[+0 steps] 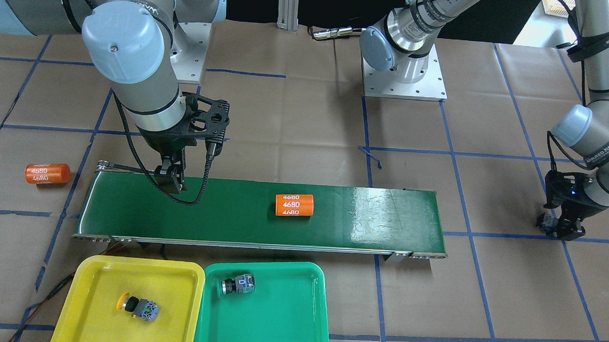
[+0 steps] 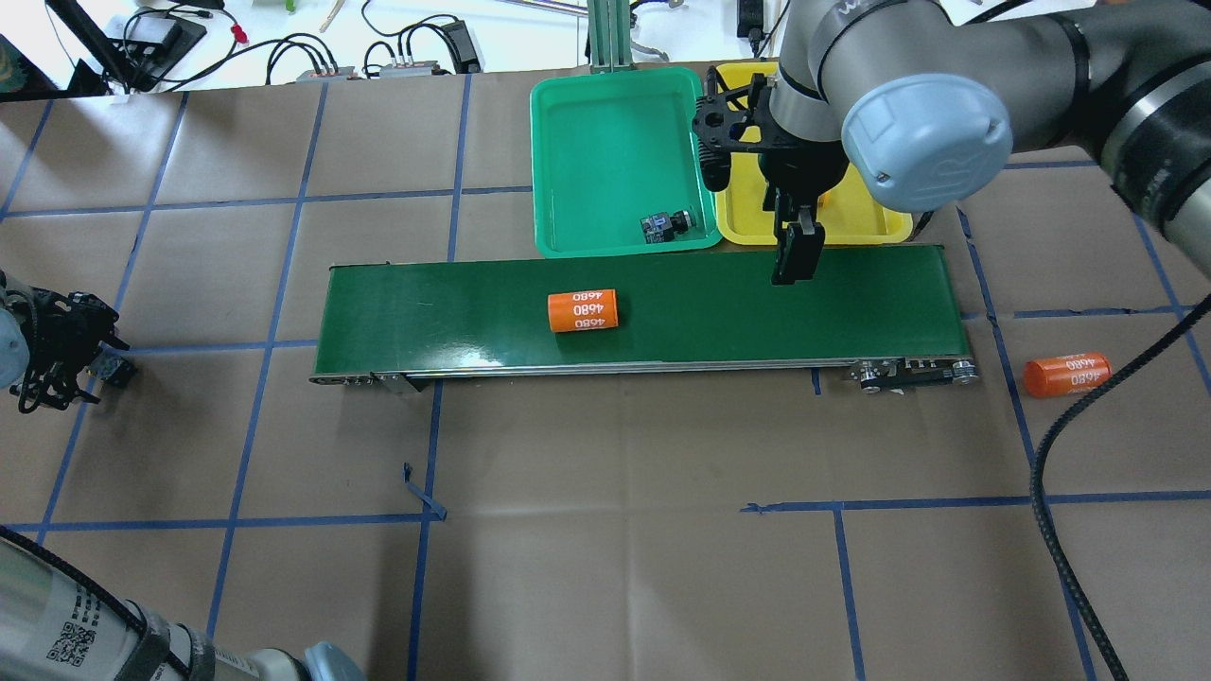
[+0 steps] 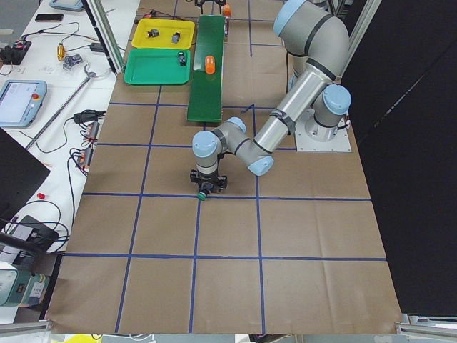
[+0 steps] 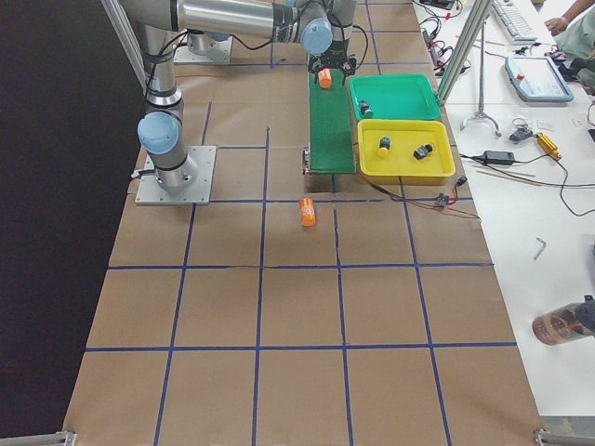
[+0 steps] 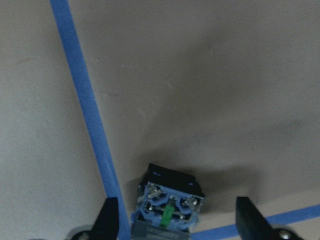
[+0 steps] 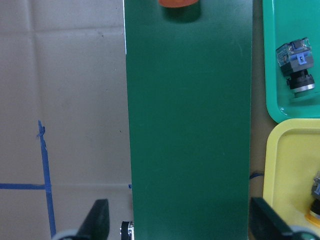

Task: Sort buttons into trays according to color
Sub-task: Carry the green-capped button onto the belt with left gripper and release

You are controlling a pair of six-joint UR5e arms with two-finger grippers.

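Left gripper (image 5: 178, 220) is hovering, jaws spread wide, astride a button (image 5: 171, 192) on the table (image 5: 200, 75) beside blue tape (image 5: 85, 100), while right gripper (image 6: 181, 220) is hanging spread and empty above the conveyor belt (image 6: 187, 125).

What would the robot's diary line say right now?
left fingers: open, around green button on table | right fingers: open, empty, above belt | green tray: one button

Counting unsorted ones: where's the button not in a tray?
Left wrist view: the button lies on the paper past the belt's end on the robot's left, between the left gripper's fingers.
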